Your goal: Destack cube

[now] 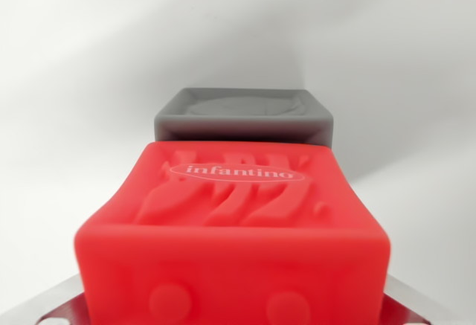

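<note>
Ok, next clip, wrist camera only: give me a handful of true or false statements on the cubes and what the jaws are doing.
1. A red soft rubbery cube fills the lower part of the wrist view. True.
2. The red cube's upper face carries raised lettering reading "infantino". True.
3. The grey soft cube is nearer the camera than the red one. False: it shows beyond the red cube, partly hidden by it.
4. The surface around the cubes is black. False: it is white.
5. The jaws are plainly open and clear of the red cube. False: only metal corners show at the bottom edge, flanking the cube; the jaws' state cannot be told.
</note>
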Controlling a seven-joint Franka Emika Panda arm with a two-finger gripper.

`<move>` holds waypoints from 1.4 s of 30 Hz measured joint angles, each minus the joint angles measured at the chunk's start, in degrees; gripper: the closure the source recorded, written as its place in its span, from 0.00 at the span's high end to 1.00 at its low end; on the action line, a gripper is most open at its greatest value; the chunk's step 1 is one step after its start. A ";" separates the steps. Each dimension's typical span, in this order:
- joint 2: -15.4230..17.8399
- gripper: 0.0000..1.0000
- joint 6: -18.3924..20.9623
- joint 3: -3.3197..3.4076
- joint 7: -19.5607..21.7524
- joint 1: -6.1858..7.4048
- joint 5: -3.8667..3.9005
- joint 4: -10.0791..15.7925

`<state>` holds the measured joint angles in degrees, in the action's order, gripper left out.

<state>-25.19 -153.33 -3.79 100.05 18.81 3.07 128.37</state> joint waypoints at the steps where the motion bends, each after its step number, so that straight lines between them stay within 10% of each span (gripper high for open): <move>1: 0.06 0.00 0.04 0.00 0.00 0.00 0.00 0.00; 42: 8.96 0.00 8.07 -0.30 -0.61 -0.07 -0.99 0.57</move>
<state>-16.23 -145.26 -4.09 99.44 18.74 2.08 128.94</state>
